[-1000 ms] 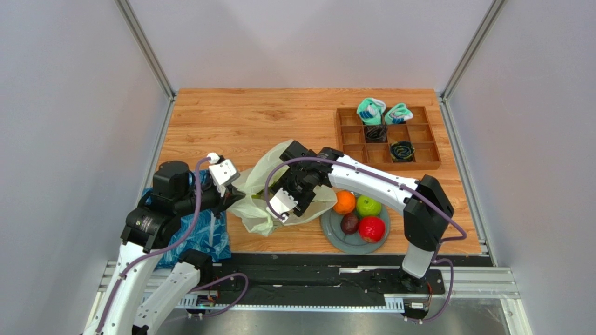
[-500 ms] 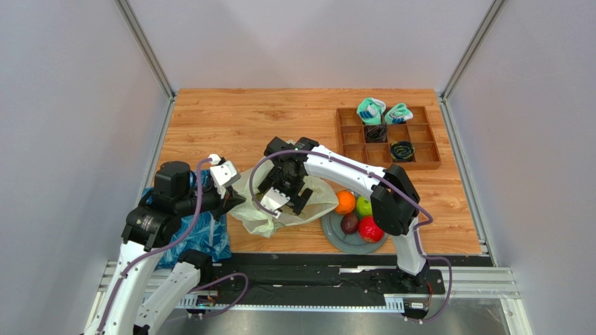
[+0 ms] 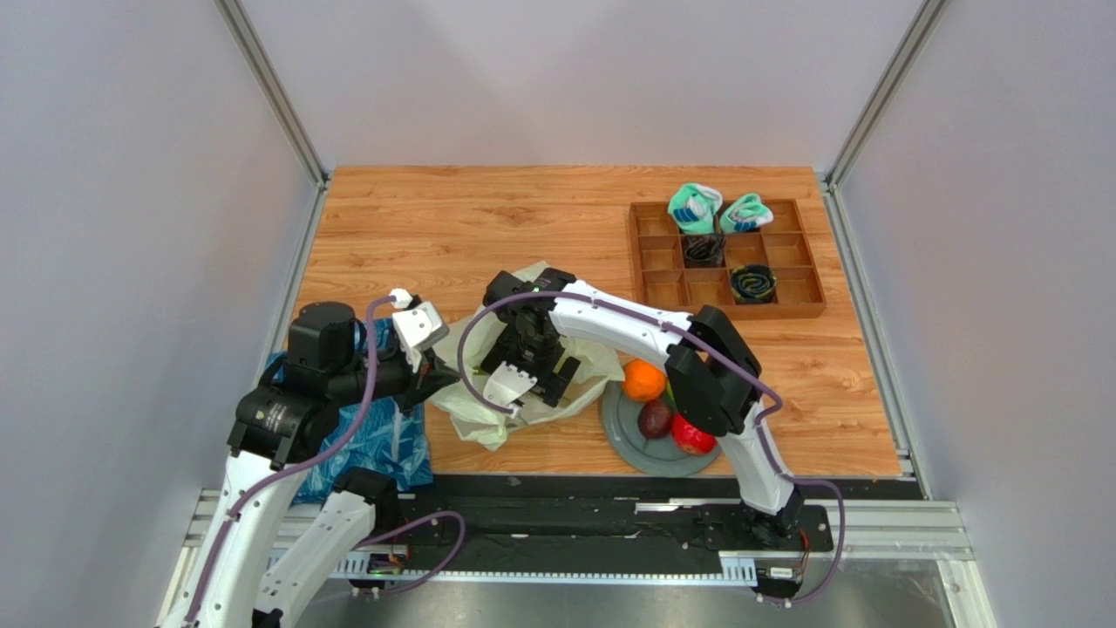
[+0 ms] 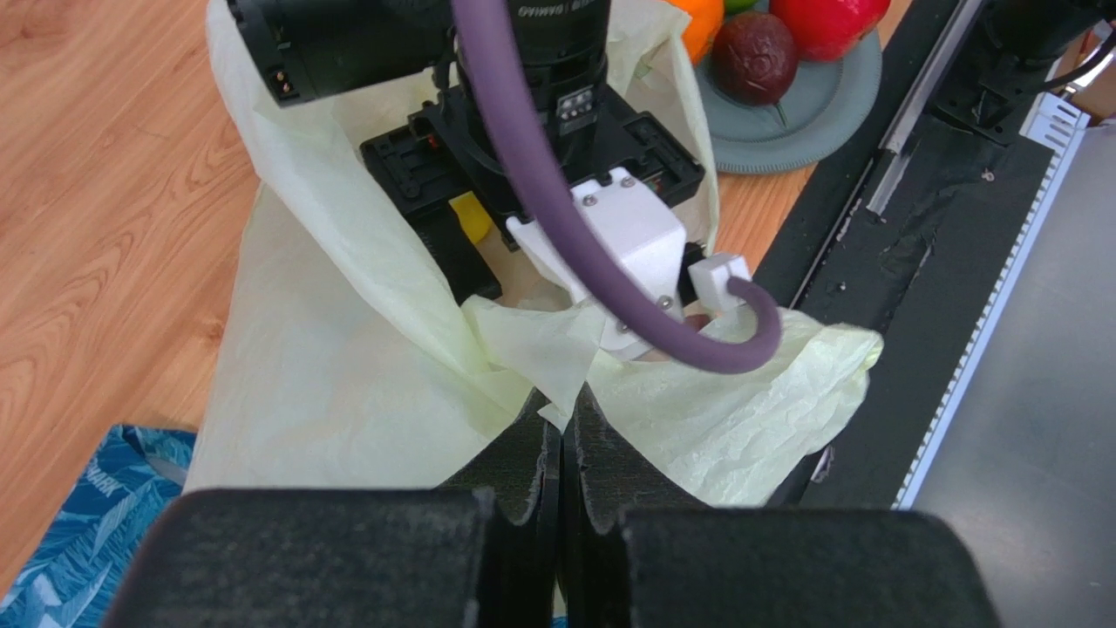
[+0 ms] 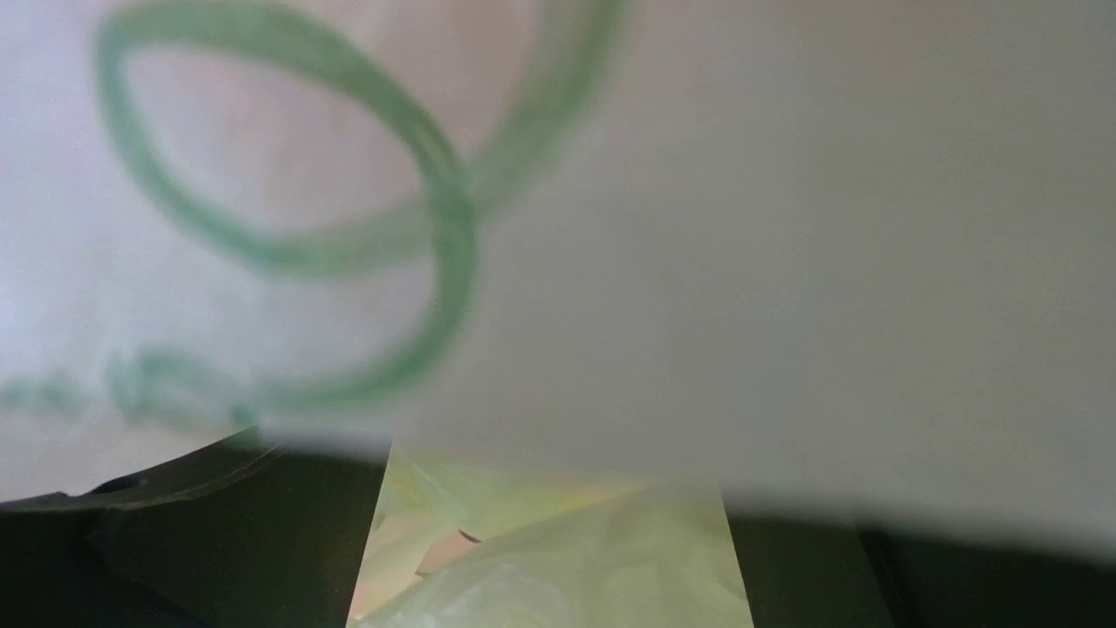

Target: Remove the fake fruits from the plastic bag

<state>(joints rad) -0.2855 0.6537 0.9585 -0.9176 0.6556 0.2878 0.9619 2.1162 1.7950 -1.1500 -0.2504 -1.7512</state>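
The pale yellow-green plastic bag (image 3: 474, 408) lies crumpled at the table's near middle. My left gripper (image 4: 563, 429) is shut on a fold of its rim and holds the mouth up. My right gripper (image 3: 529, 376) reaches into the bag's mouth, open. In the right wrist view its dark fingers (image 5: 236, 537) stand wide apart, with only bag film (image 5: 563, 550) between them. A small yellow thing (image 4: 470, 217) shows beside that gripper inside the bag. On the grey plate (image 3: 630, 441) lie an orange (image 3: 643, 380), a dark brown-purple fruit (image 3: 655, 419) and a red apple (image 3: 693, 437).
A wooden compartment tray (image 3: 790, 280) at the back right holds rolled socks (image 3: 694, 207) and dark coiled items. A blue leaf-patterned bag (image 3: 377, 442) lies under my left arm. My right arm's elbow hangs over the plate. A black rail (image 3: 590, 521) runs along the near edge.
My right gripper moved deeper into the bag's mouth while its jaws spread wider. Its elbow swung left over the plate and now covers the green apple. My left gripper held still.
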